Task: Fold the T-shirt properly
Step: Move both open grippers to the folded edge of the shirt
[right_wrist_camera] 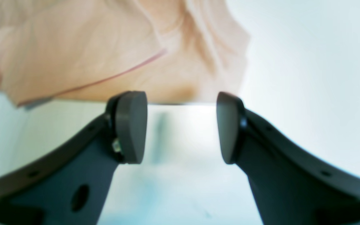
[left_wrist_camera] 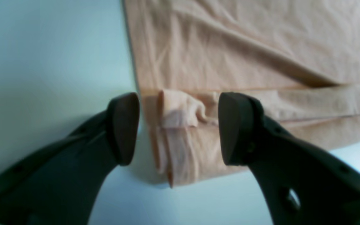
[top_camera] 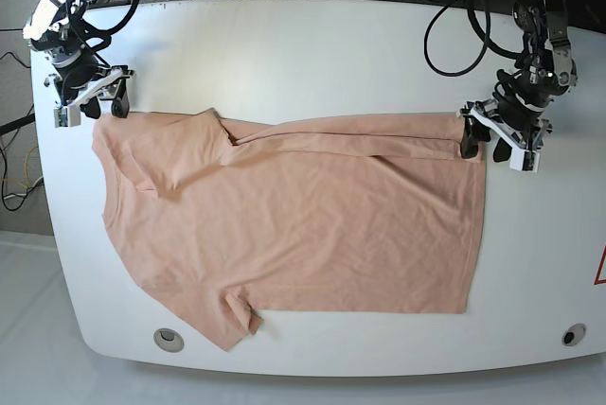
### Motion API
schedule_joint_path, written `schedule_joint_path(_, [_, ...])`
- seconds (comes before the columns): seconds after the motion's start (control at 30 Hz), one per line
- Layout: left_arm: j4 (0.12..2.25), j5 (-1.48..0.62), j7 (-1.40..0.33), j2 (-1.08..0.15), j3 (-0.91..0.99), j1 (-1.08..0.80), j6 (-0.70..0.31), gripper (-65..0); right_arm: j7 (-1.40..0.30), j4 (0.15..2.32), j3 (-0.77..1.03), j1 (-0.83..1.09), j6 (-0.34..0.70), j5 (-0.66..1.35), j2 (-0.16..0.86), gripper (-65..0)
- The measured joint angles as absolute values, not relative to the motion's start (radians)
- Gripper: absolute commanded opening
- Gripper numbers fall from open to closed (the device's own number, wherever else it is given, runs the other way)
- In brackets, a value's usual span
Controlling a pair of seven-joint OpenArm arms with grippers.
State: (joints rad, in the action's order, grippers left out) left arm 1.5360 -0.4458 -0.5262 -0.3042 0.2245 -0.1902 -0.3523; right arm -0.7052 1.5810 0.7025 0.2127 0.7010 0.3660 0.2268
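The peach T-shirt (top_camera: 303, 225) lies spread on the white table (top_camera: 312, 55), its far edge folded over into a narrow band. At that band's right end my left gripper (top_camera: 494, 148) stands open. In the left wrist view the left gripper (left_wrist_camera: 178, 128) straddles the layered corner of the T-shirt (left_wrist_camera: 230, 47), whose small crumpled hem lies loose between the fingers. My right gripper (top_camera: 93, 110) is open at the shirt's far left corner. Seen from the right wrist, the right gripper (right_wrist_camera: 181, 128) hovers over bare table just short of the T-shirt (right_wrist_camera: 89, 47) edge, with nothing between its fingers.
Cables hang behind the table's far edge. Two round holes (top_camera: 169, 339) (top_camera: 572, 334) sit near the front corners. One sleeve (top_camera: 232, 325) reaches toward the table's rounded front edge.
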Motion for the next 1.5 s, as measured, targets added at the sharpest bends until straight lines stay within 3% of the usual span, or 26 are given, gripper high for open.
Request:
schedule_joint_path(0.4, [1.530, -0.442, -0.533, -0.300, 0.221, -0.208, -0.351, -29.9, -0.664, 1.463, 0.676, 0.150, 0.696, 0.196, 0.230, -30.9])
schedule_joint_path(0.9, [1.535, -0.434, -0.497, -0.305, 0.224, -0.212, -0.338, -22.6, -0.608, 1.375, 0.701, 0.120, 0.700, 0.240, 0.236, -31.3])
schedule_joint_path(1.37, [1.523, -0.435, -0.497, -0.305, 0.218, -0.214, -0.340, -27.5, -0.599, 1.333, 0.714, 0.095, 0.700, 0.260, 0.238, -31.3])
schedule_joint_path(1.5, [1.519, -0.435, -0.496, -0.303, 0.213, -0.216, -0.338, -33.1, -0.588, 1.317, 0.711, 0.077, 0.700, 0.250, 0.238, -31.4])
